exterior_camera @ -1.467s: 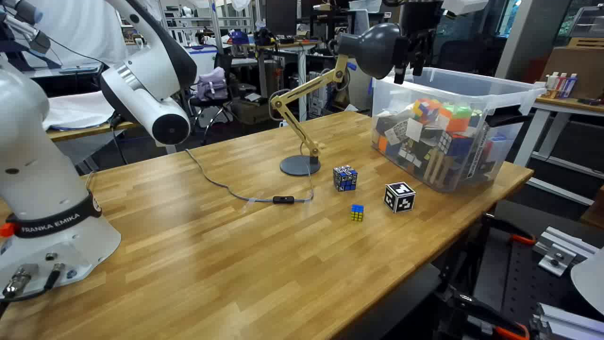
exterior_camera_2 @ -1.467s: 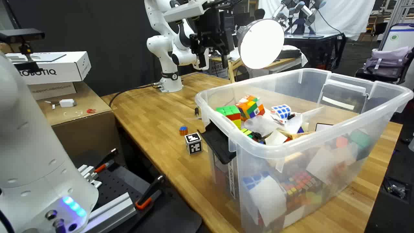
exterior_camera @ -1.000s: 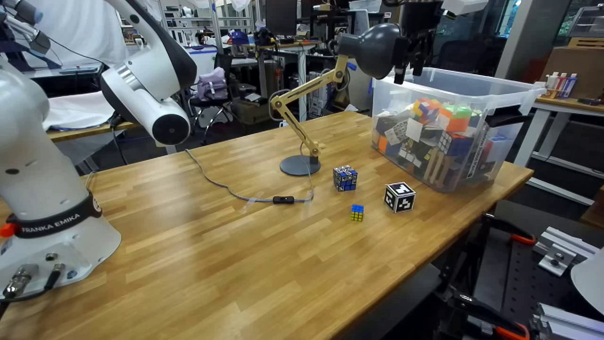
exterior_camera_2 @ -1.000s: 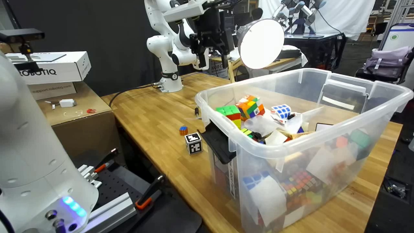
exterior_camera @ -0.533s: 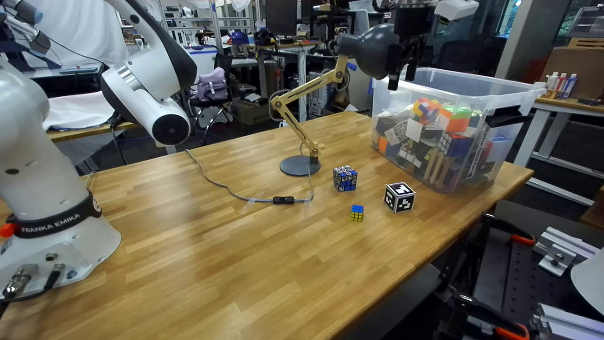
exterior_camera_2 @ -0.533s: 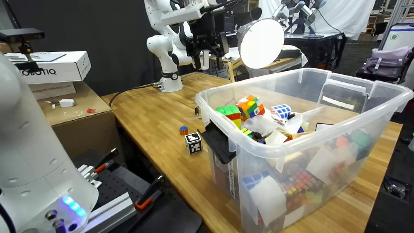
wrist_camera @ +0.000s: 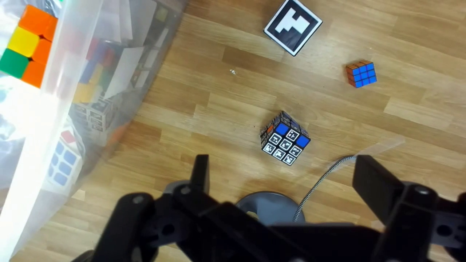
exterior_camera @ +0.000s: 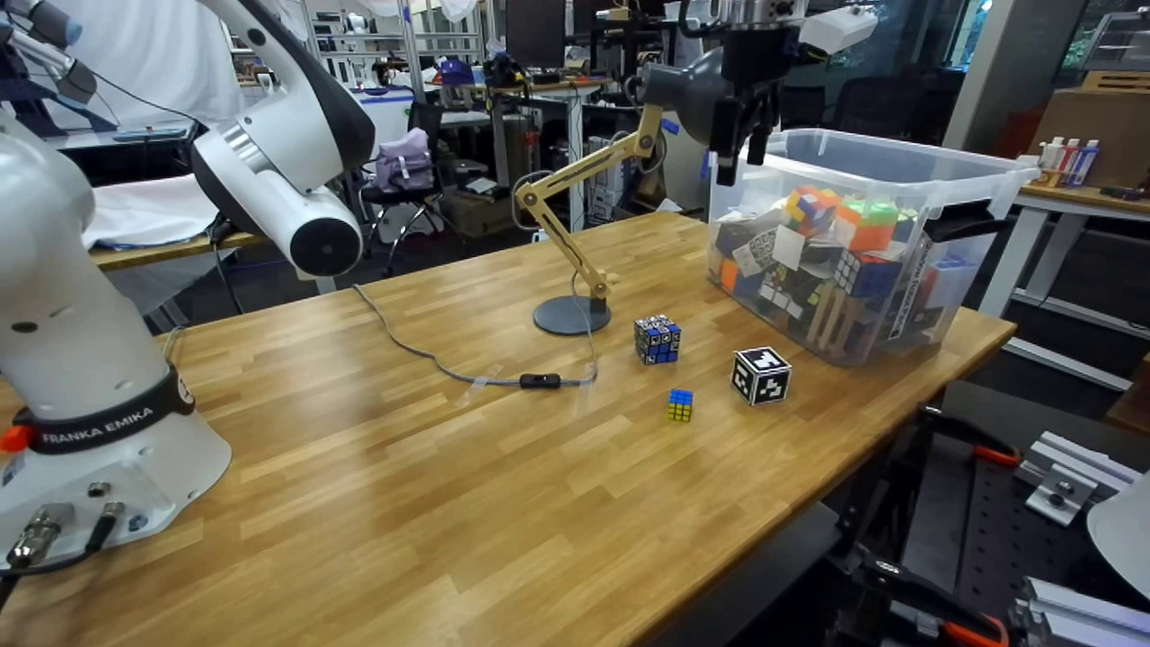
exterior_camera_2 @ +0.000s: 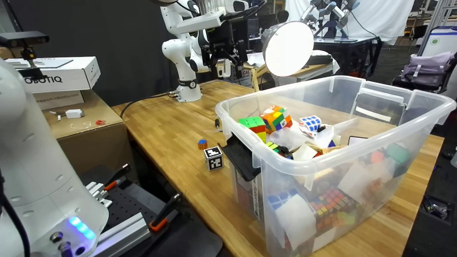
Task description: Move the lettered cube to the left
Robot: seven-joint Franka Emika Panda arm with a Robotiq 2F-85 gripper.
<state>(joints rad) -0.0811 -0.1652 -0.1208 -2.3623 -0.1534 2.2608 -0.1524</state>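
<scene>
At the bottom of the wrist view, the gripper [wrist_camera: 284, 177] is spread wide and holds nothing, and past it, just right of the middle, the lettered cube [wrist_camera: 285, 140] sits on the desk [wrist_camera: 218, 120], probably light, hard and a bit slippery, best pinched by two opposite flat sides.

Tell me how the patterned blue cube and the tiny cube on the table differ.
The patterned cube is bigger than the tiny cube. The patterned cube mixes blue squares with black-and-white marks; the tiny cube's visible faces are each one plain colour. The patterned cube sits nearer the lamp base than the tiny cube. Both are gridded puzzle cubes resting on the table.
</scene>
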